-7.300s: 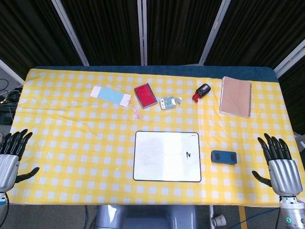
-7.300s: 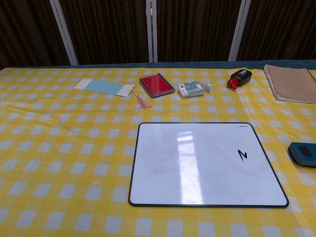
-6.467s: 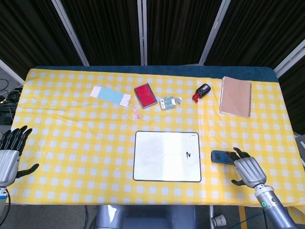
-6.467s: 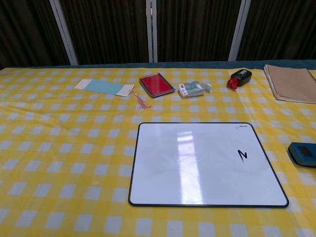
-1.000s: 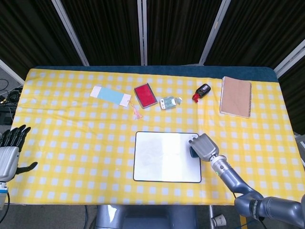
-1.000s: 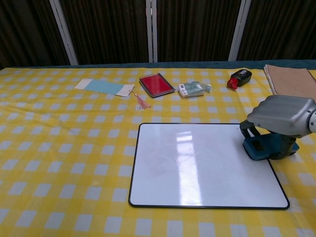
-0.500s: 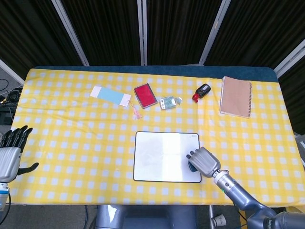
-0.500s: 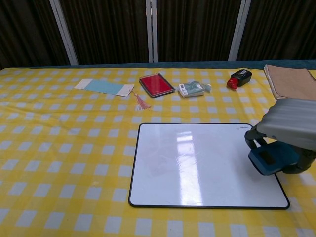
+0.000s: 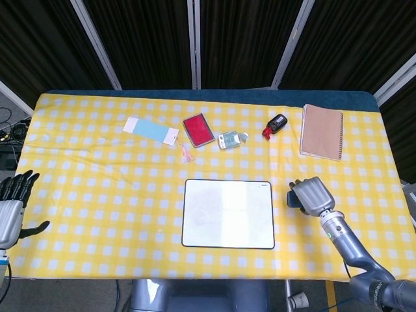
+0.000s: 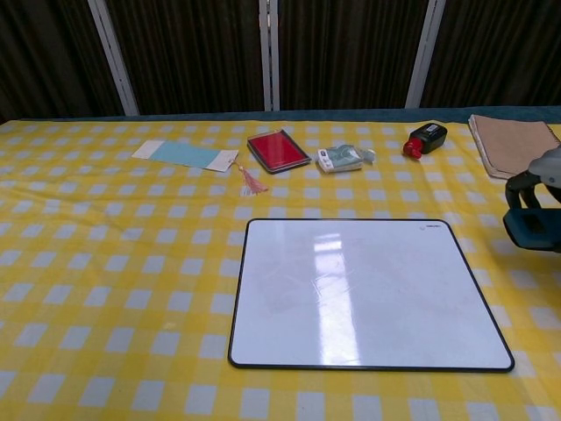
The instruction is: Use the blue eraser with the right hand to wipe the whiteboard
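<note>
Now, near to far
Left hand (image 9: 9, 211): at the near left edge of the table, fingers apart, holding nothing — well apart from the work
Board (image 9: 227, 213): lies flat in front of the robot; the black mark that stood on its right half seconds ago is gone, and both views show the white face bare but for glare (image 10: 368, 291)
Right hand (image 9: 313, 195): has come off the board and now hangs just past its right edge, fingers curled down over the eraser; half a second ago it was over the board's right edge
Eraser (image 10: 536, 226): blue, gripped in the right hand, seen at the right edge of the chest view; I cannot tell whether it touches the cloth
Meaning: as I judge it, the wiping is done — what remains is only to set the eraser down beside the board and let go
Far row: bookmark (image 9: 151, 129), red pad (image 9: 198, 129), notebook (image 9: 322, 131), all unmoved since the start
</note>
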Controlling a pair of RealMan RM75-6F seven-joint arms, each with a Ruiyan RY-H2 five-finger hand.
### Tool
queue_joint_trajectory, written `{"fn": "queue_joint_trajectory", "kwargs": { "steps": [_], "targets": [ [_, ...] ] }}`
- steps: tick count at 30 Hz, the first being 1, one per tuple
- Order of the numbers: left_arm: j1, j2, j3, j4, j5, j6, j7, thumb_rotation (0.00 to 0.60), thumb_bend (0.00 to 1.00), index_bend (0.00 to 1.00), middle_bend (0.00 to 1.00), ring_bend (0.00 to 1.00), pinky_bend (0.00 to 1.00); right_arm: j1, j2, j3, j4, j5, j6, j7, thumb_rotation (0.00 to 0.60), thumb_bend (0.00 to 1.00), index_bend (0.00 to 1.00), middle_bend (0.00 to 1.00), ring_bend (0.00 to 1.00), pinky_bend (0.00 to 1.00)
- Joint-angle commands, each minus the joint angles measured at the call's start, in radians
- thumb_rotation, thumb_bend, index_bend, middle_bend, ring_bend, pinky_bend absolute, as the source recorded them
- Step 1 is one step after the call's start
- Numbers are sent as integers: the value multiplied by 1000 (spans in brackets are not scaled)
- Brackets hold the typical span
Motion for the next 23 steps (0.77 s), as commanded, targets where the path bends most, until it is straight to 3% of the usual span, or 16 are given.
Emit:
{"fn": "queue_joint_trajectory", "kwargs": {
  "steps": [1, 2, 4, 8, 12, 18, 23],
  "targets": [
    [3, 2, 1, -3, 4, 5, -1, 600, 0, 0, 0, 0, 0, -13, -28, 8, 42, 37, -41, 42, 600, 85, 203, 352, 343, 405],
    [4, 3, 2, -6, 7, 8, -2, 600, 0, 0, 0, 0, 0, -17, -26, 12, 29, 53, -66, 84, 600, 16, 83, 247, 242, 320],
    [6, 5, 4, -9, 12, 10, -4, 600, 0, 0, 0, 0, 0, -23, -11, 21, 3, 48, -74, 141, 600, 0, 9, 127, 122, 258],
    [8, 11, 6, -13, 17, 11, -15, 600, 0, 0, 0, 0, 0, -52, 17, 26, -46, 0, -14, 192, 600, 0, 0, 24, 18, 149],
    [13, 20, 8, -11, 38, 24, -39, 600, 0, 0, 0, 0, 0, -108, 72, 13, -112, -105, 101, 278, 600, 0, 0, 0, 0, 2],
    [22, 21, 15, -1, 87, 55, -78, 600, 0, 0, 0, 0, 0, -223, 135, -23, -162, -284, 338, 407, 600, 0, 0, 0, 0, 0],
    [32, 23, 19, 11, 114, 79, -105, 600, 0, 0, 0, 0, 0, -312, 115, -51, -91, -386, 503, 417, 600, 0, 0, 0, 0, 0]
  ]
}}
